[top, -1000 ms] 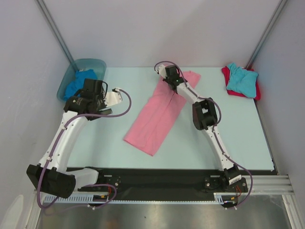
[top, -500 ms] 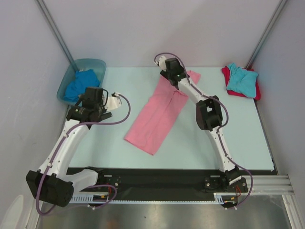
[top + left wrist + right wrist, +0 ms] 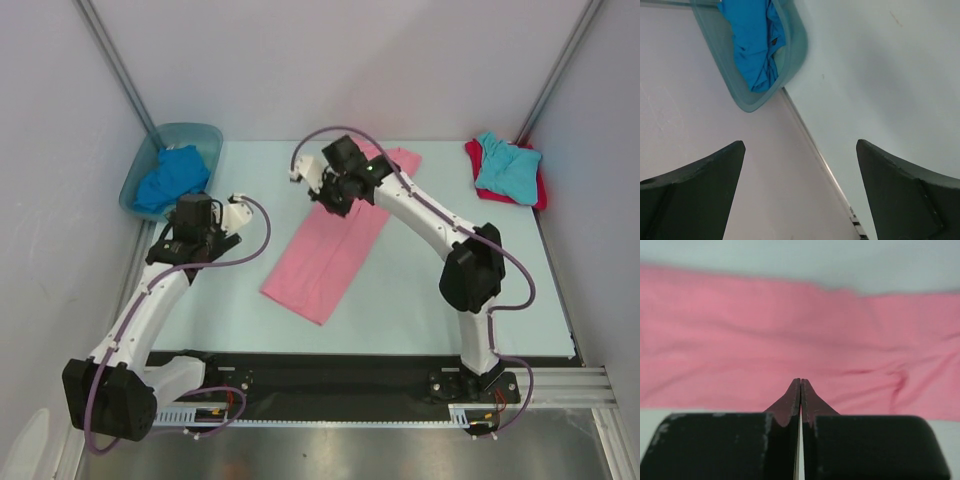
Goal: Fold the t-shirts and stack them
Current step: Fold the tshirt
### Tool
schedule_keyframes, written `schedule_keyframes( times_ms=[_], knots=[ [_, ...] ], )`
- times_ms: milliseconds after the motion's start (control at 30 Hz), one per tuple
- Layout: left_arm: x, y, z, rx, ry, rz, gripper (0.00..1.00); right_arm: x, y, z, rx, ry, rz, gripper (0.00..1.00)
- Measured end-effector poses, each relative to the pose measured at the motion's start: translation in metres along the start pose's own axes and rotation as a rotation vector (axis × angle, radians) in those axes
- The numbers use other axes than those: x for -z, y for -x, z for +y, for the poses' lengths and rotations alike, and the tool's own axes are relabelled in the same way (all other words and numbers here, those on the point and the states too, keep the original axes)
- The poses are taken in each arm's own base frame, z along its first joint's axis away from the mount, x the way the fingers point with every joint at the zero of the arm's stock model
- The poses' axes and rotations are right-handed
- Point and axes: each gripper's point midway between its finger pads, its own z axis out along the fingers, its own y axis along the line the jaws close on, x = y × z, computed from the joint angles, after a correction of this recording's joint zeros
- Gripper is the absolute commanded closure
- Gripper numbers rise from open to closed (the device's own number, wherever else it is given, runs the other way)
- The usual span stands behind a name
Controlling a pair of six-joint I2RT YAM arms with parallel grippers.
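The pink t-shirt (image 3: pixel 330 250) lies as a long folded strip slanting across the middle of the table. My right gripper (image 3: pixel 333 197) hangs over its upper left part, shut, with no cloth between the tips (image 3: pixel 800 382). The pink t-shirt (image 3: pixel 790 330) fills the right wrist view. A royal blue t-shirt (image 3: pixel 170 175) lies bunched in the tub (image 3: pixel 200 132) at the back left. My left gripper (image 3: pixel 192 203) is just in front of that tub, open and empty (image 3: pixel 800 145). The turquoise t-shirt (image 3: pixel 508 165) rests on the red t-shirt (image 3: pixel 537 192) at the back right.
The tub (image 3: pixel 796 45) with the royal blue t-shirt (image 3: pixel 752 45) stands against the left wall. A metal strip (image 3: pixel 815 145) marks the table's left edge. Walls close in the left, back and right sides.
My right gripper has moved left and nearer from the pink shirt's top end to its left edge, and ends shut. My left gripper came down a little beside the tub.
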Motion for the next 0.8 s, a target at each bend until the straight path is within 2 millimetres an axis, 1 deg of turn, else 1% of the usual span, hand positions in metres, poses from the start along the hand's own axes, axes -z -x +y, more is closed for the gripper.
schedule_keyframes(
  times_ms=[67,133,167,200,233,300,400,500,567,633,700,800],
  knots=[
    [-0.004,0.003,-0.006,0.020,-0.012,-0.020,0.00,-0.016,-0.046,0.032,-0.003,0.106,0.134,1.00],
    [-0.007,0.008,-0.008,0.042,-0.016,-0.046,0.00,-0.023,-0.098,0.062,-0.005,0.201,0.287,1.00],
    [-0.008,0.010,-0.008,0.050,-0.017,-0.059,0.00,-0.023,-0.116,0.075,-0.006,0.244,0.346,1.00],
    [-0.008,0.012,-0.008,0.056,-0.016,-0.066,0.00,-0.023,-0.127,0.086,-0.008,0.282,0.387,1.00],
    [-0.008,0.013,-0.007,0.060,-0.013,-0.073,0.00,-0.023,-0.132,0.093,-0.007,0.309,0.406,1.00],
    [-0.008,0.014,-0.003,0.071,0.003,-0.080,0.00,-0.022,-0.131,0.102,-0.001,0.339,0.409,1.00],
    [-0.004,0.010,0.007,0.089,0.033,-0.073,0.00,-0.022,-0.116,0.108,0.005,0.364,0.373,1.00],
    [0.008,0.008,0.028,0.114,0.089,-0.071,0.00,-0.026,-0.093,0.110,0.004,0.385,0.311,1.00],
    [0.021,0.008,0.043,0.128,0.140,-0.086,0.00,-0.029,-0.085,0.113,0.004,0.397,0.284,1.00],
    [0.032,0.004,0.051,0.135,0.179,-0.088,0.00,-0.032,-0.083,0.120,0.005,0.415,0.274,1.00],
    [0.042,-0.001,0.057,0.147,0.209,-0.085,0.00,-0.037,-0.085,0.124,0.004,0.428,0.278,1.00],
    [0.047,-0.008,0.058,0.155,0.222,-0.068,0.00,-0.049,-0.092,0.135,0.004,0.455,0.300,1.00]
  ],
)
